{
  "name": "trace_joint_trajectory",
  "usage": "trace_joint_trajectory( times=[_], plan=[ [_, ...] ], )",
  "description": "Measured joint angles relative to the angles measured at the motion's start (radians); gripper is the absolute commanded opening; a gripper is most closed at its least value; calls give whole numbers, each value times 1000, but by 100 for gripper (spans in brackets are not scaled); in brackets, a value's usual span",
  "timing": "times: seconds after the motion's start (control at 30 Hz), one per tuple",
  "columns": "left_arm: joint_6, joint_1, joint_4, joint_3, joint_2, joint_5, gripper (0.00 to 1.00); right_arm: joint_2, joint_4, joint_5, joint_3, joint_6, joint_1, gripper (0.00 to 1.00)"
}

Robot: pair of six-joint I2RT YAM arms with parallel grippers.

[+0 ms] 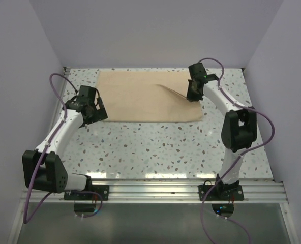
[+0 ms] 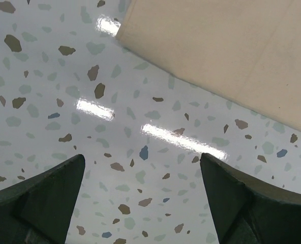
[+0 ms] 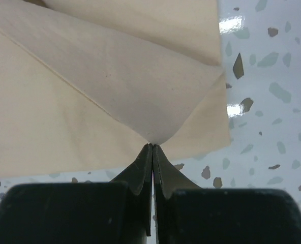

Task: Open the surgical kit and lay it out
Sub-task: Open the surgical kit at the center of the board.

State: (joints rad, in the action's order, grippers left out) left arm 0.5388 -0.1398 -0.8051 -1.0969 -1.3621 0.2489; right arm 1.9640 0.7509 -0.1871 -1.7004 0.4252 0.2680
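The beige cloth wrap [image 1: 145, 96] lies folded flat at the back middle of the speckled table. My right gripper [image 1: 193, 94] is shut on a corner flap of the wrap [image 3: 140, 96] and holds it lifted above the wrap's right end; the pinched tip sits between the closed fingertips [image 3: 152, 146]. My left gripper [image 1: 93, 113] is open and empty, well above the table just off the wrap's near left corner [image 2: 125, 30]. Its fingers [image 2: 43, 198] frame bare table. The steel tray and instruments are hidden.
Grey walls enclose the table on the left, back and right. A metal rail [image 1: 150, 189] with both arm bases runs along the near edge. Speckled table surface [image 1: 155, 147] lies in front of the wrap.
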Motion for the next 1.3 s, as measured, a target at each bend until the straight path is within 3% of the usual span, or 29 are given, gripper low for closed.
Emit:
trace_joint_trajectory(
  times=[0.33, 0.5, 0.7, 0.87, 0.9, 0.93, 0.97, 1.0, 1.13, 1.3],
  plan=[
    [-10, 0, -5, -307, -164, 9, 99, -535, 15, 108, 445, 51, 171, 0],
    [-9, 0, -4, -456, -246, 16, 99, -838, 145, 155, 650, 103, 219, 0],
    [-5, 0, -6, -500, -278, 15, 100, -1135, 436, 183, 722, 138, 216, 0],
    [1, -2, -15, -500, -282, 16, 99, -1281, 540, 219, 731, 143, 216, 1],
    [1, -3, -15, -500, -282, 16, 100, -1298, 543, 235, 744, 142, 216, 19],
    [1, -5, -15, -500, -282, 16, 100, -1311, 549, 252, 763, 138, 216, 65],
    [1, -6, -17, -499, -282, 16, 99, -1318, 558, 269, 783, 140, 216, 84],
    [1, -7, -19, -497, -281, 16, 99, -1319, 570, 283, 799, 135, 216, 95],
    [1, -7, -26, -472, -266, 18, 100, -1276, 598, 284, 796, 124, 216, 96],
    [2, -3, -18, -340, -188, 43, 100, -1083, 610, 248, 638, 95, 216, 96]
  ],
)
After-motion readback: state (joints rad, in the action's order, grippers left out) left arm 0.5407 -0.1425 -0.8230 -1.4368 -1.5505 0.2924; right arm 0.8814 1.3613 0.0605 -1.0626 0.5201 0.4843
